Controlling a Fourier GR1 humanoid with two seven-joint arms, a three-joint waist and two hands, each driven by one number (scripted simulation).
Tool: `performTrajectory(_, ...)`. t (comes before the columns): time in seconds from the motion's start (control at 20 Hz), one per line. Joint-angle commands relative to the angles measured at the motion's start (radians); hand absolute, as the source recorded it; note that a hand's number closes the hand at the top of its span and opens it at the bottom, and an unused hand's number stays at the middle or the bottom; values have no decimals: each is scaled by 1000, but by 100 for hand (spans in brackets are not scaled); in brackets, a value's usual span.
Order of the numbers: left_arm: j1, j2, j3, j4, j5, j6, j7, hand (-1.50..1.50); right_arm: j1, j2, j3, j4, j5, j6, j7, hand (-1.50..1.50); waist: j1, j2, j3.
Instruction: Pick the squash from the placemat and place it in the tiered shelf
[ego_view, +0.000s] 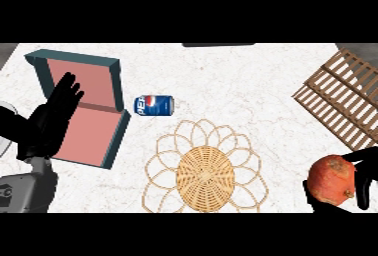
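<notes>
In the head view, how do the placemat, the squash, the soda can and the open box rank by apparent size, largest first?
1. Placemat and open box: they look alike in extent, so I leave them unranked.
2. Squash, held in the right hand; nearness to the camera may enlarge it.
3. Soda can, the smallest.

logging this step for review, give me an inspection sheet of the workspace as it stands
surface: white marbled counter.
job's things: orange squash off the round woven wicker placemat, held at lower right; slatted wooden tiered shelf at upper right, nothing seen on its slats.
clutter: blue soda can lying on its side; teal open box with pink lining at left.
hands: right hand curled round the squash; left hand open, resting at left over the box.
cables: nothing seen.
surroundings: dark object at far edge.
</notes>
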Motion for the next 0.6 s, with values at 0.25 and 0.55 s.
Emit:
performTrajectory(0.25,-11,5,6,11,-6,8,10,0,-99,-10,-313,-8,-420,136,-76,150,-23,-6,2)
performTrajectory(0.55,-9,-7,10,-1,10,10,19,0,-202,-185,-651,215,-716,233,-163,150,-5,-4,0)
